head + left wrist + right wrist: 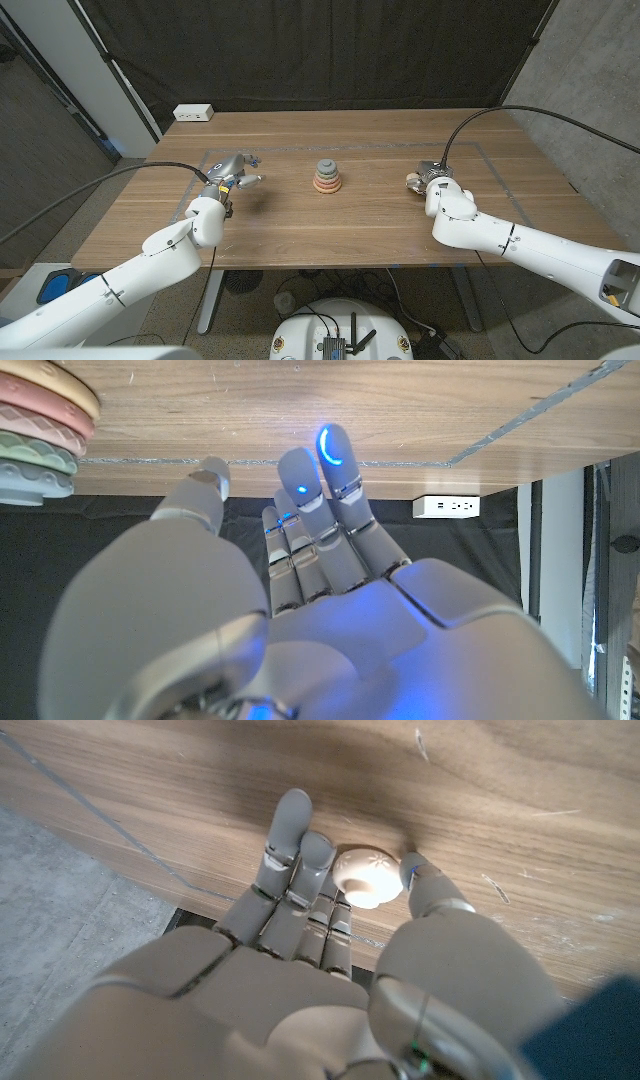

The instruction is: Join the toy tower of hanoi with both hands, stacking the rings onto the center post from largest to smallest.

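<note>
Most of the tower (327, 178) looks built to me: several rings sit stacked on the center post, well off to the inner side of both my robot hands, with a grey piece on top. What seems left is the small cream cap piece (368, 877), which lies on the table (370, 225) right at the fingertips of my right robot hand (428, 180). I judge that this last piece has yet to go onto the post.

My right robot hand has its fingers (290, 845) and thumb on either side of the cap, touching or nearly so; I cannot tell whether it is truly pinched yet. My left robot hand (232, 176) is empty, fingers extended and loosely apart.

The right wrist view gives me the cap close up, where the head view shows a pale speck. The left wrist view catches the stacked rings' (40, 430) edges beside the fingers
</note>
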